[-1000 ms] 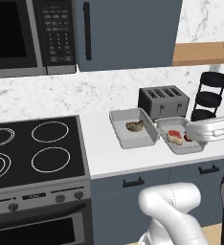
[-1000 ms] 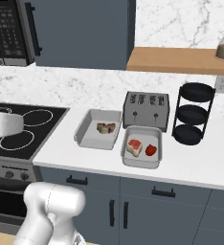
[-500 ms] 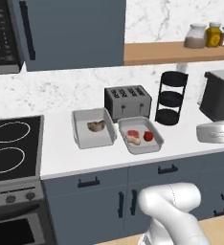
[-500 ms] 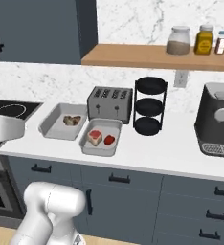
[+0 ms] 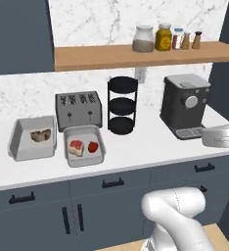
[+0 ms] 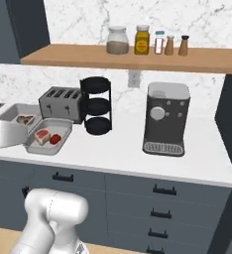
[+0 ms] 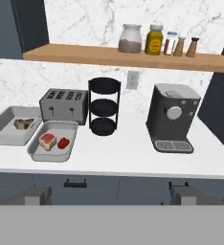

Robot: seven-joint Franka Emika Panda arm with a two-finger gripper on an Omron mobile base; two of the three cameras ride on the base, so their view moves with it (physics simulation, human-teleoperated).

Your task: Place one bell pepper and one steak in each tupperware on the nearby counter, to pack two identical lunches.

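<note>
In the left base view, two tupperware trays sit on the counter (image 5: 136, 157) before the toaster (image 5: 78, 110). The nearer tupperware (image 5: 84, 146) holds one steak (image 5: 76, 147) and one bell pepper (image 5: 92, 146), side by side. The far tupperware (image 5: 32, 138) holds a steak (image 5: 40, 135) and I see no pepper in it.

In the right base view, both trays lie far to the left.

In the hand view, the trays are left of centre and ahead of my gripper (image 7: 109, 195). Its jaws stand wide apart and hold nothing. I judge the second pepper must be found first.
</note>
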